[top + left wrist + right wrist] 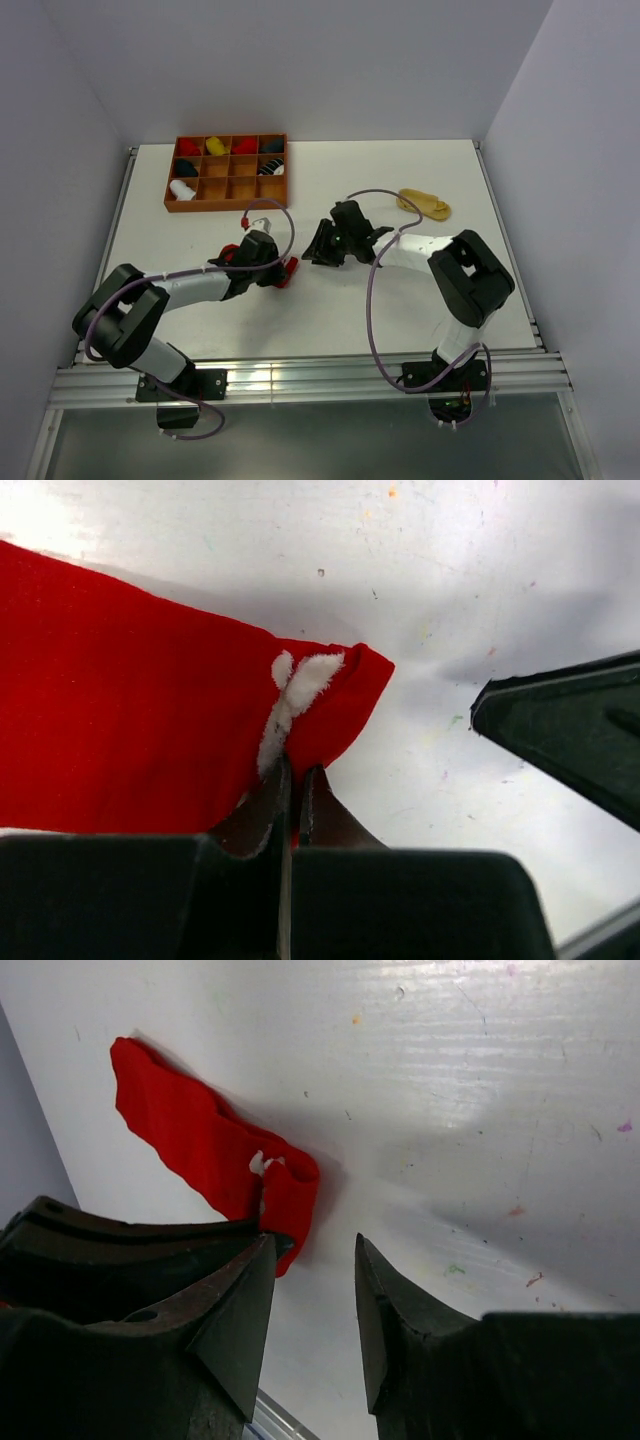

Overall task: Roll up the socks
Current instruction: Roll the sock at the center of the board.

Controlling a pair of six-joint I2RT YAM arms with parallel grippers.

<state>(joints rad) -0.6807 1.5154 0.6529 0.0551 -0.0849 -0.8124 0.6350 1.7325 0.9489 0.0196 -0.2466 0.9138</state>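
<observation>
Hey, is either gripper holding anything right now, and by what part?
The left gripper pinches the red sock at the edge by its white mark. The right gripper is open and holds nothing.

Left gripper (292, 798): jaws pressed together with almost no gap, nipping the lower edge of the red sock (130, 700) just under its white fuzzy marking (295, 692). Sock lies flat on the white worktop (450, 570), filling the left half of the view, its rounded, folded end pointing right. A dark wedge-shaped part (570, 730) sits at the right edge, apart from the sock; small coloured specks dot the worktop.
</observation>
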